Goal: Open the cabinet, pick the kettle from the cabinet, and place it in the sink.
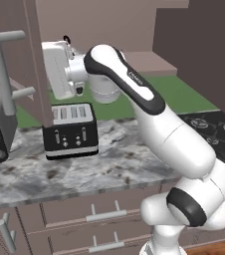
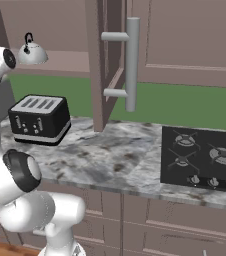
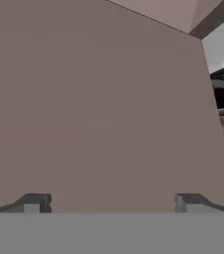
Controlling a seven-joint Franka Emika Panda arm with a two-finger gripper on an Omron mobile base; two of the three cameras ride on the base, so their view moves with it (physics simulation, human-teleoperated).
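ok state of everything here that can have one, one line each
cabinet: a door swung open, seen edge-on
kettle: upright on the cabinet shelf, not held
gripper: open, holding nothing, close to a brown cabinet panel
toaster: slots empty, standing on the counter
stove: no flames or pans on the burners
drawers: shut

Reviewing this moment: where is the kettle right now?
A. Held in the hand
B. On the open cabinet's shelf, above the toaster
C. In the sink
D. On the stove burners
B. In the right base view the kettle sits on the shelf of the open cabinet, above the toaster; the hand has its fingers spread with nothing between them.
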